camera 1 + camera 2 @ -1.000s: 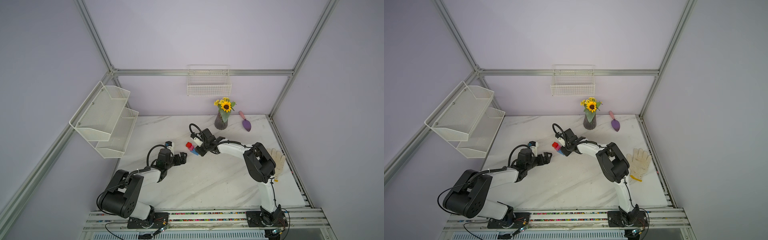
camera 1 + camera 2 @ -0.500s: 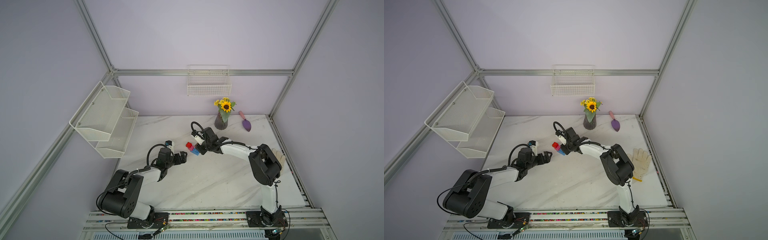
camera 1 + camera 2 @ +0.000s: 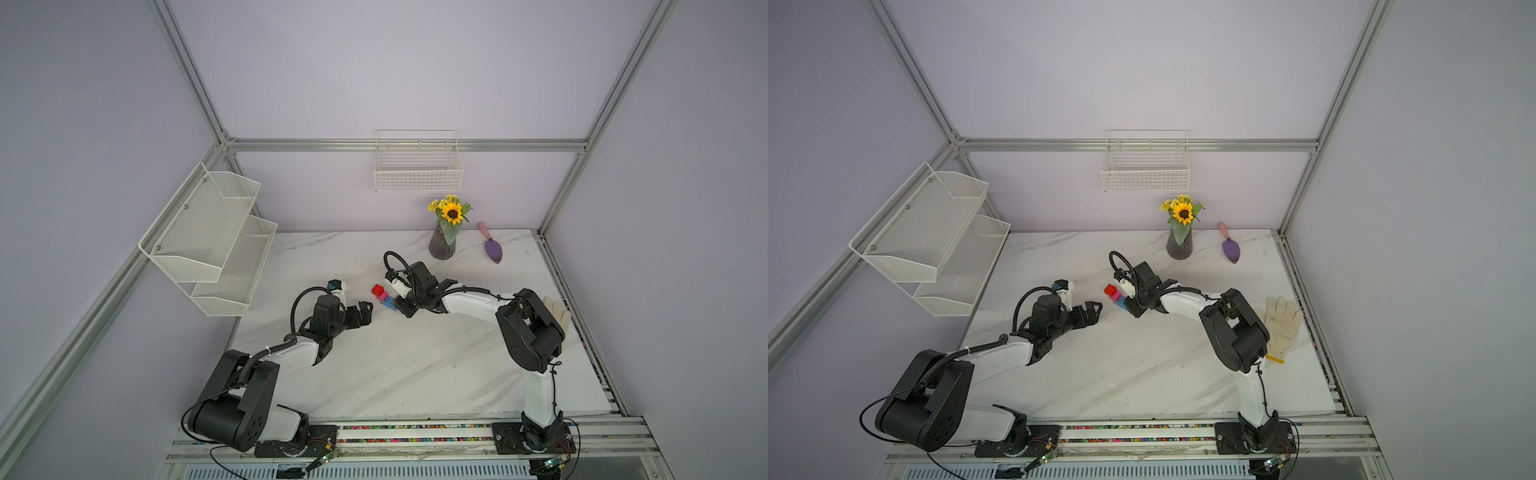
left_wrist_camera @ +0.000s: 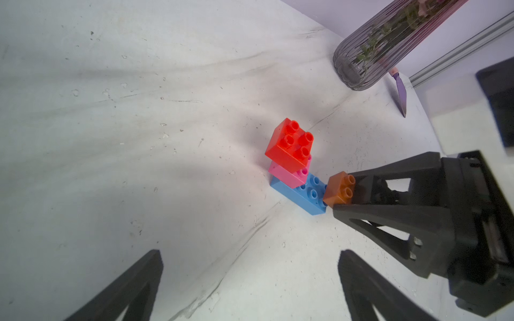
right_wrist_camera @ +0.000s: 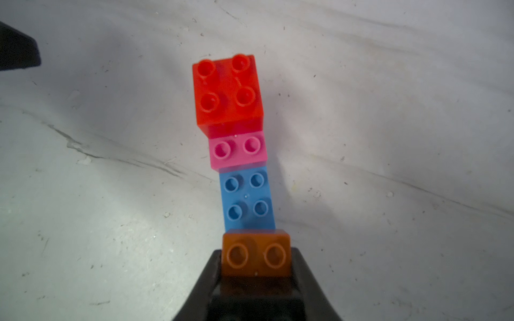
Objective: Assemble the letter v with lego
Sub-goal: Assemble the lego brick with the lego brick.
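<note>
A stepped lego stack stands mid-table: a red brick point(image 5: 228, 91) on a pink brick point(image 5: 237, 150) on a longer light-blue brick point(image 5: 247, 197). My right gripper point(image 5: 256, 254) is shut on an orange-brown brick point(image 4: 339, 189), which it holds over the blue brick's free end. I cannot tell whether the two are pressed together. Both top views show the stack point(image 3: 382, 296) point(image 3: 1115, 296) just left of the right gripper point(image 3: 401, 305). My left gripper point(image 3: 365, 311) point(image 4: 250, 253) stands open and empty, a short way left of the stack.
A vase of sunflowers point(image 3: 442, 245) and a purple trowel point(image 3: 492, 249) lie at the back right. A white glove point(image 3: 1283, 324) rests at the right edge. A wire shelf point(image 3: 208, 237) hangs on the left wall, and a wire basket point(image 3: 417, 166) on the back wall.
The right arm's elbow has swung slightly to the right, while its gripper stays at the stack with the orange-brown brick. The left arm's elbow has shifted a little to the left and toward the front; the stack has not moved.
</note>
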Motion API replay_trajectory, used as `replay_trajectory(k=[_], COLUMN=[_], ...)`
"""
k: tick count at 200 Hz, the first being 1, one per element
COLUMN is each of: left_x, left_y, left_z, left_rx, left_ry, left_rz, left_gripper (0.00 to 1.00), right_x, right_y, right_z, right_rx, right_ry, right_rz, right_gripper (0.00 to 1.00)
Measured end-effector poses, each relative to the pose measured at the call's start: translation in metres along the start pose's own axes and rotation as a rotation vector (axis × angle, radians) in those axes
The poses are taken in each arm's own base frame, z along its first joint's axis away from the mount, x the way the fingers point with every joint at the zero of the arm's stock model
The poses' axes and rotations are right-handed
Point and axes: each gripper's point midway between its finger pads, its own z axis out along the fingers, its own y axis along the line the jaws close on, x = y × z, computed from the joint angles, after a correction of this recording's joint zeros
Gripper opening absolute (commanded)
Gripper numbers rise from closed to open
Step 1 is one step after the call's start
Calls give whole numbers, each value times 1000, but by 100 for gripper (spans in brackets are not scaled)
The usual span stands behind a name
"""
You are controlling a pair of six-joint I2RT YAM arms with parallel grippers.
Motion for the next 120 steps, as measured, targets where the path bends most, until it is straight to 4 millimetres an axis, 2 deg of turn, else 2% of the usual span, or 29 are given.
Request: replay_trajectory(k=[120], left_x=[2], left_y=[1], left_z=[0], left_rx=[-4], left_ry=[7], left_rz=[1], left_gripper=[100], right_x=[6], right_y=[1], right_z=[4], right_rx=[-1], right_ry=[6], right_rz=[7], right_gripper=[32])
